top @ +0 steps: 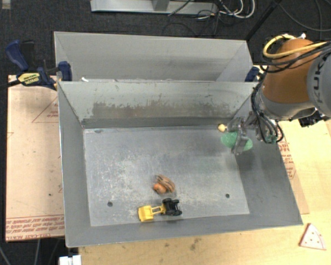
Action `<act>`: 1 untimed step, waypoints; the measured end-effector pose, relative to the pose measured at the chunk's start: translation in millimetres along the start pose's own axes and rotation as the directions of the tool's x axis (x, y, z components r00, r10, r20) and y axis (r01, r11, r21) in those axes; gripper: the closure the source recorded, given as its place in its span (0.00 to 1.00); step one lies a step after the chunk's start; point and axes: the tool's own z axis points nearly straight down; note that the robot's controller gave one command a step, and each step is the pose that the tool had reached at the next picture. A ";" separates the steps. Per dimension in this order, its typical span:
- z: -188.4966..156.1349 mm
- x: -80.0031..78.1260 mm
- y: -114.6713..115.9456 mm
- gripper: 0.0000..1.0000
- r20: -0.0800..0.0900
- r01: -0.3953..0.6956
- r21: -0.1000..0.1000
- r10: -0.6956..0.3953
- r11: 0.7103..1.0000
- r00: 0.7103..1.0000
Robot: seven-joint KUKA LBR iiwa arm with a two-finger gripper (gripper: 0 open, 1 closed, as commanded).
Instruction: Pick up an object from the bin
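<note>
My jaws sit centre right, against a small green thing (229, 141) by the bin's (267, 186) right wall; clenched or not, I cannot tell. A shallow bite could drop it, or I might scrape that wall.

Small green lump (229, 140) at the bin's (154, 153) right side

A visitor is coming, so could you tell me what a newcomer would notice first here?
The arm's orange wrist cover at the right, its hand beside a green lump in the grey metal bin's far right corner. Near the front lie a yellow and black toy vehicle and a brown lump.
</note>
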 end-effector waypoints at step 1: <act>-13.4 -1.6 0.0 1.00 0.007 0.000 0.000 0.000 1.000 1.000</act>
